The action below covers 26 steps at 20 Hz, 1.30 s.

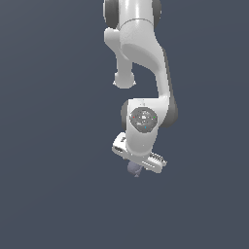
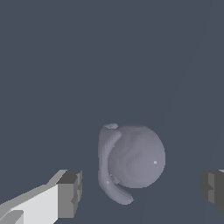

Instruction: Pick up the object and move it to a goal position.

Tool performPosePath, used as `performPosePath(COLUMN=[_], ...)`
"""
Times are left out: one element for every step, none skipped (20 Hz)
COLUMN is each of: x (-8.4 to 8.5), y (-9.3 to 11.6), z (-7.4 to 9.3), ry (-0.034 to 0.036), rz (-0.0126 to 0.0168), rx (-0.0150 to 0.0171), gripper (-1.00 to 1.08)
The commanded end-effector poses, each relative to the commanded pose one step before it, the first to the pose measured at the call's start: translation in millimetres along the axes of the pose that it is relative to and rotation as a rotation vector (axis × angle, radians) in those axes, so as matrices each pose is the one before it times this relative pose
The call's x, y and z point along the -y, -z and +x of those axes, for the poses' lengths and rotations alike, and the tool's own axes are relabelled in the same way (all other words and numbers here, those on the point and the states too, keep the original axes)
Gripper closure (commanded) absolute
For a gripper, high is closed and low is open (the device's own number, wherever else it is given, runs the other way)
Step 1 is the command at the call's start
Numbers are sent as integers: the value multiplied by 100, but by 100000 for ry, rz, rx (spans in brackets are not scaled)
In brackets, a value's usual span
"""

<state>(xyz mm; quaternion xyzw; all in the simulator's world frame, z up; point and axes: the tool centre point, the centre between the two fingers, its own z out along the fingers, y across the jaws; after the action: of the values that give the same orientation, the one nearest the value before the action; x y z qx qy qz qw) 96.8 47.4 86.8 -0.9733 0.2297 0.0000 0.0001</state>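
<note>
Gripper (image 2: pixel 142 192) spread wide, straddling the ball (image 2: pixel 135 157) on a plain slate-grey surface (image 1: pixel 48 194).

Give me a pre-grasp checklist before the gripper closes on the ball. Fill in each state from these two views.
1. Gripper open: ok. In the wrist view both fingertips stand wide apart, wider than the ball.
2. Ball between the fingers: ok. It lies in the gap, touching neither pad.
3. Ball centred in the gap: not ok. It sits a little nearer one finger than the other.
4. Fingers low enough to straddle the ball: cannot tell. In the exterior view the ball peeks out just below the hand, but depth is unclear.
5. Curved darker strip on the ball clear of the pads: ok.
6. Goal position visible: not ok. No marker shows in either view.
</note>
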Motion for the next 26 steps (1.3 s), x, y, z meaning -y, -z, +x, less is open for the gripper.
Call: performPosePath(x=[-14,-19,-16,28,-31,-18,21,-21,19,19,19,20,15,4,0,0,0,0,0,0,0,0,0,0,-6,-16], y=[-766,-463,-545,-637,-622,-533,-450,-342,-260,-165,-69,26,80,32,0,0,0,0,0,0,0,0,0,0,5,12], z=[-38,4,-2,-30,1,-3,-19,14,1,13,26,39,37,12,0,0,0,0,0,0,0,0,0,0,-8,-2], ry=[-49,-67,-67,0,-94,-67,0,-67,0,0,0,0,0,0,0,0,0,0,0,0,0,0,0,0,0,0], rz=[-63,7,7,0,10,7,0,7,0,0,0,0,0,0,0,0,0,0,0,0,0,0,0,0,0,0], rx=[92,-17,-17,0,-23,-16,0,-17,0,0,0,0,0,0,0,0,0,0,0,0,0,0,0,0,0,0], gripper=[-92,-92,-92,-92,-92,-92,-92,-92,-92,-92,-92,-92,-92,-92,108,108,108,108,108,108,108,108,108,108,108,108])
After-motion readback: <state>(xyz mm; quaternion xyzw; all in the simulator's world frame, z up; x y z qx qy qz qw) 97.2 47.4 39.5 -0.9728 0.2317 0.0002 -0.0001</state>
